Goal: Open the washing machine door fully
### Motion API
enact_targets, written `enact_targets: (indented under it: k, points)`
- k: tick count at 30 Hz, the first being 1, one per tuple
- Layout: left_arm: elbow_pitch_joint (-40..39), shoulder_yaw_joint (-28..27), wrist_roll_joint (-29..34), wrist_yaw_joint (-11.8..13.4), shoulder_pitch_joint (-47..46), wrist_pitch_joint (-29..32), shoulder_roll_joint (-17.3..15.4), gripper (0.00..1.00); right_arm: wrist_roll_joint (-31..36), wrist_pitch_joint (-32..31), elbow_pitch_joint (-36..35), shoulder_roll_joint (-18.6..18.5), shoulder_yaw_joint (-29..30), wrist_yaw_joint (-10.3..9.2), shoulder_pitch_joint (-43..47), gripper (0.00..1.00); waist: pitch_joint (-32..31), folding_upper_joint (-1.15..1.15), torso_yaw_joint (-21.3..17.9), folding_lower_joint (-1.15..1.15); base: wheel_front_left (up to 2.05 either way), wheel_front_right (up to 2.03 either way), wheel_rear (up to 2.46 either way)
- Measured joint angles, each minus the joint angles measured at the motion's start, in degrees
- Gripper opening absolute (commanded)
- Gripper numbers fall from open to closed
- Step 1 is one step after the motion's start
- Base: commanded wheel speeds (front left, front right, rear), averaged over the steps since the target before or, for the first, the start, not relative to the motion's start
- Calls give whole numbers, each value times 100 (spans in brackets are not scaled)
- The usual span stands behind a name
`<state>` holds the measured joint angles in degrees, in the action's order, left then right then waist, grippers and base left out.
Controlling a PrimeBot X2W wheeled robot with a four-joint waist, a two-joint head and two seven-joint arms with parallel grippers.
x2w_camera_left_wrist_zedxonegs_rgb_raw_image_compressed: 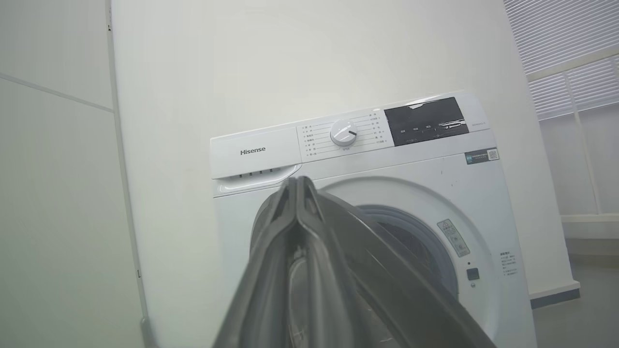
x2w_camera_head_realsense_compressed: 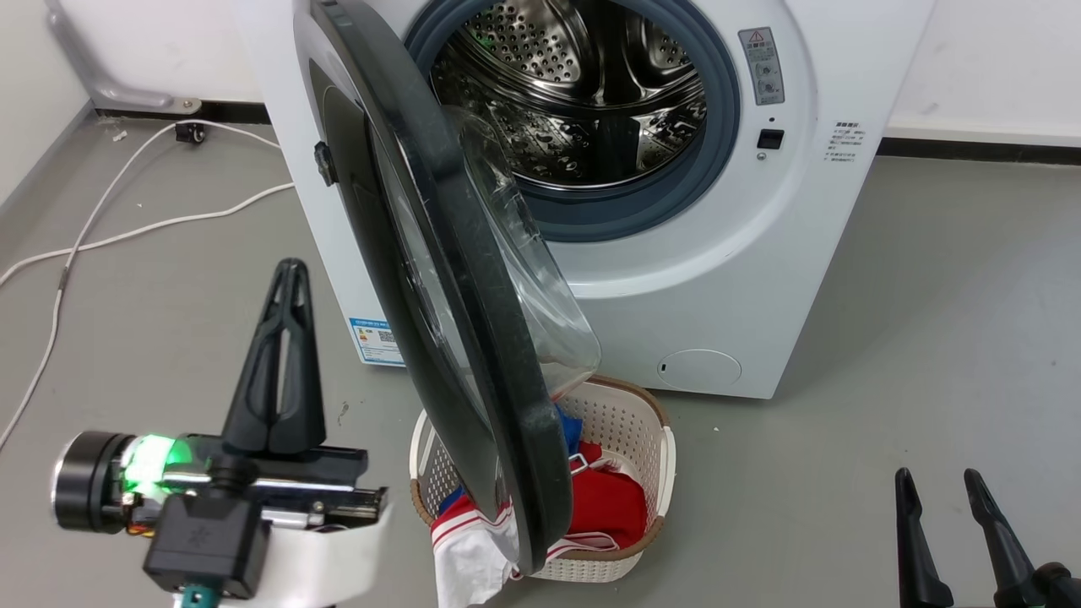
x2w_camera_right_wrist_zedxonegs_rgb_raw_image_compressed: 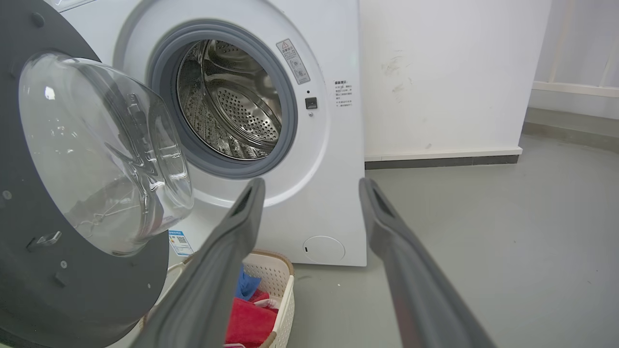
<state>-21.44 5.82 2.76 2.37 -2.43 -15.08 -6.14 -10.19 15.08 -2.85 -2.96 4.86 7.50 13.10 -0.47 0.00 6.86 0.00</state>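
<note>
Left jaws are closed near the door (x2w_camera_head_realsense_compressed: 456, 279), right jaws parted. Its glossy rim (x2w_camera_head_realsense_compressed: 524, 422) may be slipped off.

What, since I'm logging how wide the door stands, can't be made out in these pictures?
- Washing machine door: top cut off by the head view's upper edge; one side by the right wrist view's left edge.
- Laundry basket contents: partly covered by the door, head view.
- Door's lower part, left wrist view: behind the blurred left pincer.
- Warning label print: too small.
</note>
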Motion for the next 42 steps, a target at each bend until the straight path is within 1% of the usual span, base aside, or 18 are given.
enact_targets:
  k: [5, 6, 9, 15, 21, 26, 30, 35, 42]
  points:
    - [-243, 495, 30, -223, -120, 0, -53, 0, 12, 0, 15, 0, -27, -1, -1, 100, -5, 0, -20, 0, 0, 0, 0]
    - [-289, 868, 55, -398, -192, 0, -57, 0, 12, 0, 23, 0, -29, -1, -2, 100, 1, 0, -20, 0, 0, 0, 0]
    - [-272, 1267, 62, -549, -291, 0, -42, 0, 15, 1, 24, 0, -42, -1, -12, 100, 9, 0, -20, 0, 0, 0, 0]
    - [-156, 2108, 80, -753, -384, 0, -5, 0, 18, 1, 43, 0, -58, 0, -16, 100, 39, 0, -38, 0, 0, 0, 0]
    - [165, 2664, 12, -842, -380, 0, 1, 0, 27, 1, 67, 0, -85, -1, -28, 100, 87, 0, -89, 0, 0, 0, 0]
    - [524, 2940, -69, -851, -230, 0, -7, 0, 57, 1, 76, 0, -73, 0, -38, 100, 147, 0, -118, 0, 0, 0, 0]
    - [859, 3054, -155, -853, -141, 0, -7, 0, 66, 1, 76, 0, -68, 0, -105, 100, 229, 0, -119, 0, 0, 0, 0]
    - [1367, 3067, -209, -843, -105, 1, -36, 0, 108, 0, 91, 0, -81, 0, -176, 100, 334, 0, -125, 0, 0, 0, 0]
    - [1984, 2940, -355, -781, -130, 1, -23, 0, 137, 0, 151, 0, -99, -1, -303, 100, 489, 0, -135, 0, 0, 0, 0]
